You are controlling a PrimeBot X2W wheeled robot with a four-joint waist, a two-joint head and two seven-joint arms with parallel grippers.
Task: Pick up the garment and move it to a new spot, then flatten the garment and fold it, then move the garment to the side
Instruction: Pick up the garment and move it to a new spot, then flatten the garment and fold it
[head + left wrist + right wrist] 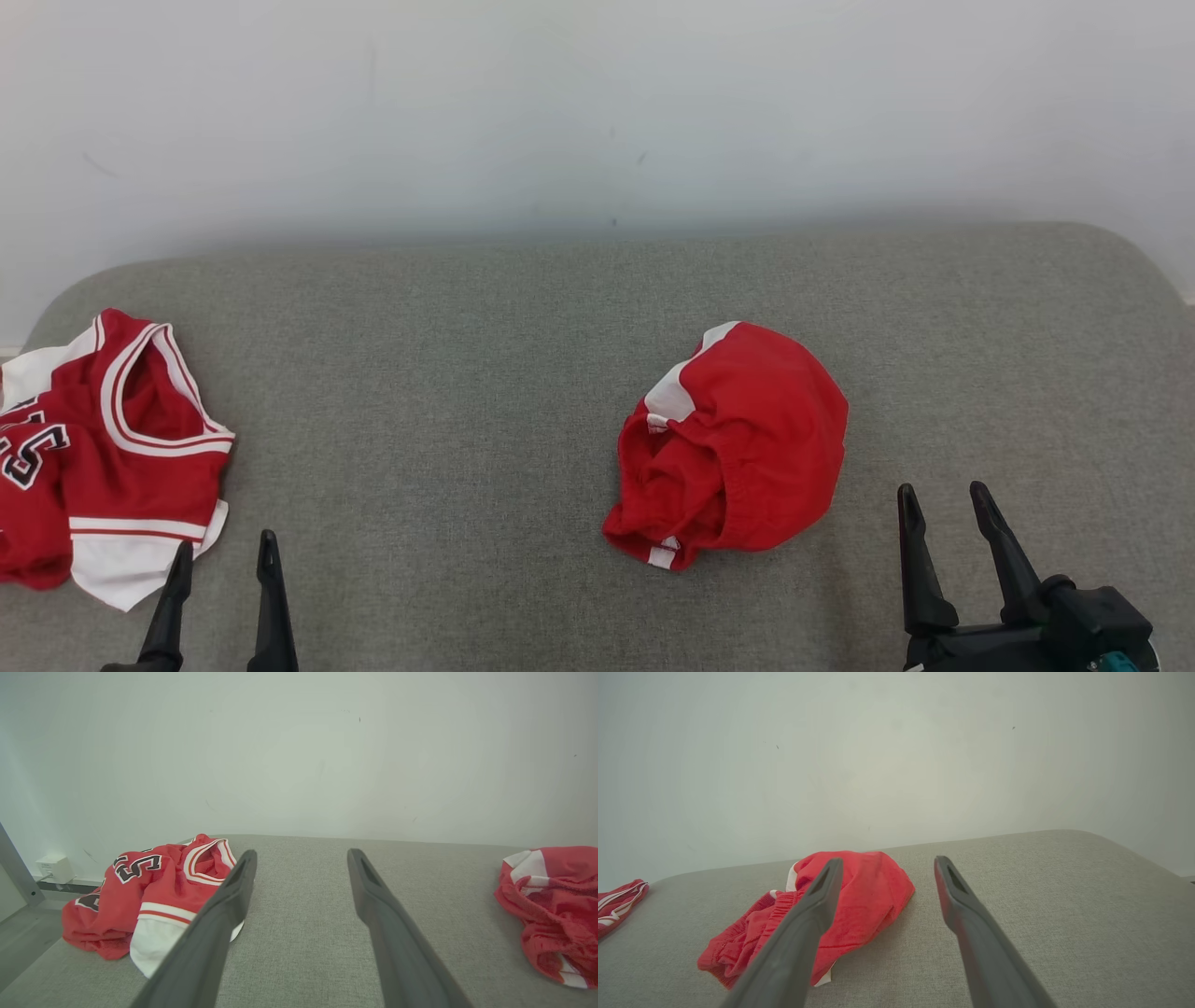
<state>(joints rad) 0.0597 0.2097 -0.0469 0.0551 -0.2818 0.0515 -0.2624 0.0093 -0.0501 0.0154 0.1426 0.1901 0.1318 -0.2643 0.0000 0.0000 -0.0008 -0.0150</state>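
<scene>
Left hand (227,541) jaws apart, empty, just beside jersey (121,448); right hand (941,487) same, near crumpled shorts (747,439). Gray worktop (467,373), white wall (597,112) behind.

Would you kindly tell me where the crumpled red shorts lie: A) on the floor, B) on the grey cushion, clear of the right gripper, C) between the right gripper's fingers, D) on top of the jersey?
B: the red shorts lie on the grey cushion, to the left of the open right gripper, with bare fabric between them.
</scene>
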